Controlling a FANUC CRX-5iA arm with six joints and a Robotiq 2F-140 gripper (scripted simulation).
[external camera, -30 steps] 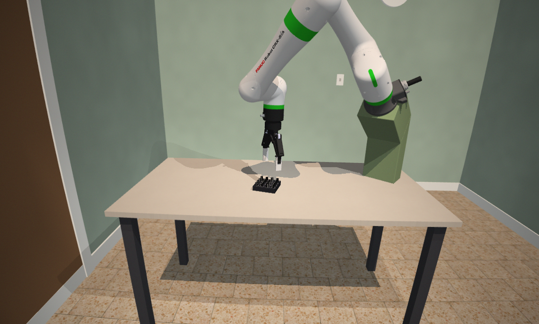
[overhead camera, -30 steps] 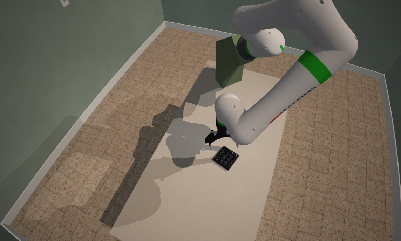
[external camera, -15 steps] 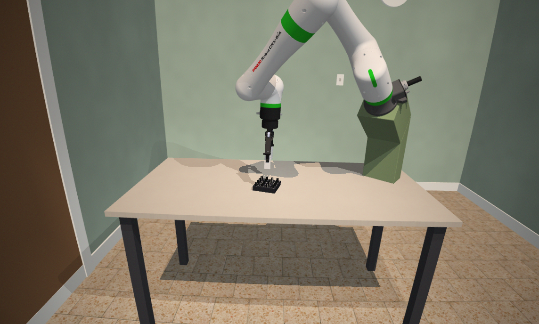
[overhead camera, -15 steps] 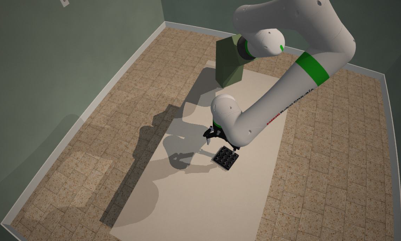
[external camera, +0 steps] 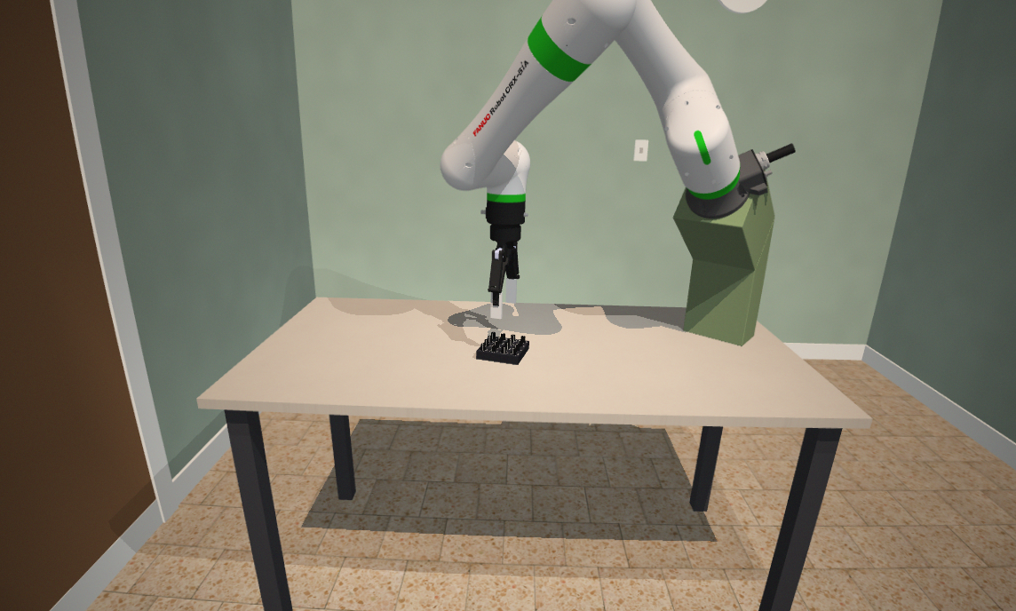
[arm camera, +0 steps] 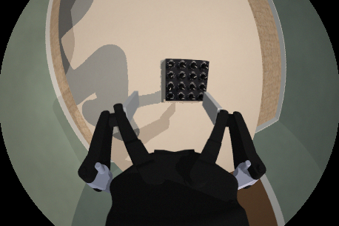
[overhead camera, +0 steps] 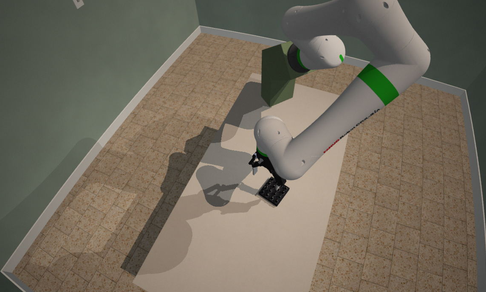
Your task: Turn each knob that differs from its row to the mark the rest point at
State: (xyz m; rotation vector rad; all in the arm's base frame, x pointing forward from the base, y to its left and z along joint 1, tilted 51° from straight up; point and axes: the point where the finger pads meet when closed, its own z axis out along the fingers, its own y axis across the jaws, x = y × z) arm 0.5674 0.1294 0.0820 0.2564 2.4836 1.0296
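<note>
The knob box [overhead camera: 273,192] is a small black square block with a grid of dark knobs. It stands on the beige table, also in the exterior view [external camera: 503,348] and in the wrist view [arm camera: 186,80]. The knobs' white lines and the marks are too small to read. My gripper [arm camera: 171,98] hangs above the box, well clear of the knobs, with its fingers spread wide and nothing between them. It shows edge-on in the exterior view [external camera: 499,303], and in the top view [overhead camera: 264,170] the arm partly hides it.
The green robot pedestal [external camera: 725,265] stands at the table's far right corner. The arm's forearm [overhead camera: 332,134] reaches over the table above the box. The table's edges lie far from the box on every side.
</note>
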